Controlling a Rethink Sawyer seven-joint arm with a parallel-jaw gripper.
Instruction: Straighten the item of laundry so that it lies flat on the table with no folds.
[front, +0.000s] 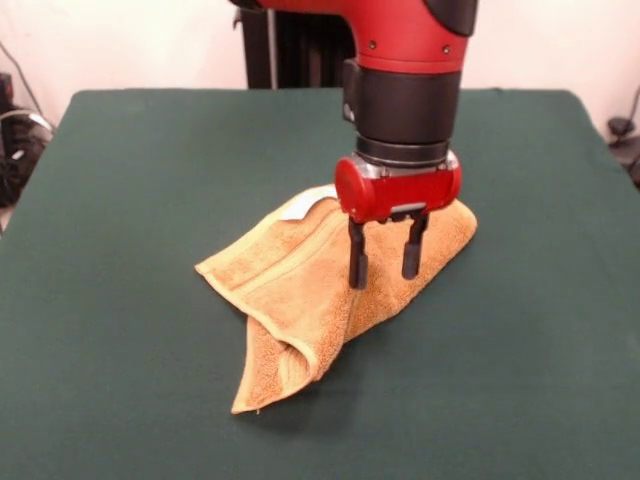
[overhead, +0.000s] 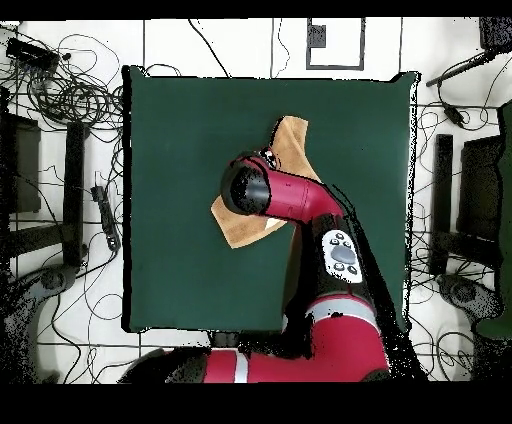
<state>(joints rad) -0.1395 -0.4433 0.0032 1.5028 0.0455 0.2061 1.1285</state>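
Observation:
The orange-tan towel (front: 305, 290) lies folded and rumpled in the middle of the dark green table (front: 120, 200). One flap is doubled over at its near end, and a white tag (front: 300, 207) shows at its far edge. My gripper (front: 384, 268) is open, its two black fingers (front: 356, 258) pointing down, tips just above or touching the towel's right part. In the overhead view the arm covers the towel's middle; the towel (overhead: 291, 140) shows on both sides of it, and the gripper itself is hidden under the arm.
The table's edges (overhead: 130, 200) are far from the towel on every side. Cables and stands (overhead: 60, 100) lie on the floor around the table. The robot's pedestal (front: 290, 45) stands behind the far edge.

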